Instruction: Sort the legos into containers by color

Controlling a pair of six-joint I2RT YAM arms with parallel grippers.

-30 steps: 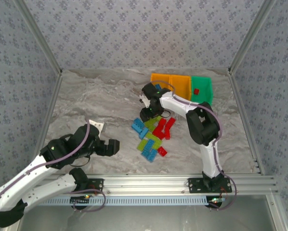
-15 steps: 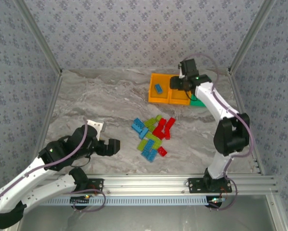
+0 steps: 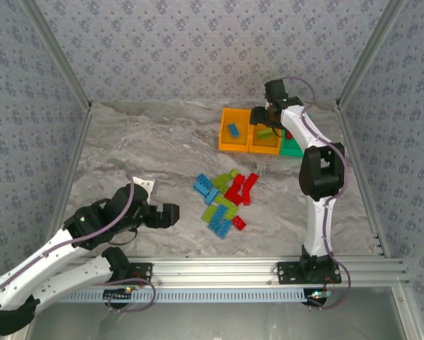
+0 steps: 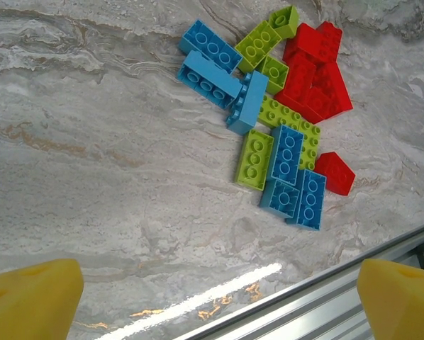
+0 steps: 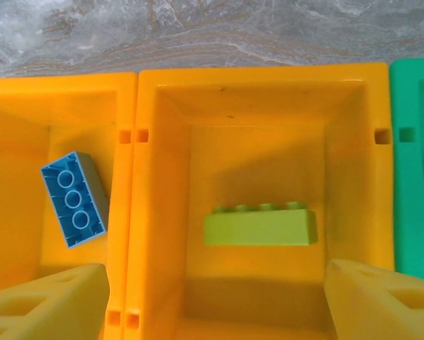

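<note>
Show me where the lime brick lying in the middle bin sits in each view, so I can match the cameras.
Top external: lime brick inside the middle bin, right of centre at the back of the table, below the right arm's wrist.
Right wrist: centre of the picture, flat on that bin's floor.
Left wrist: faces the loose pile on the table.
Shared landmark: the blue brick in the neighbouring orange bin.

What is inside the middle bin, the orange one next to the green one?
One lime green brick lies on the floor of the middle bin. A jaw covers the bin's near right corner.
</note>
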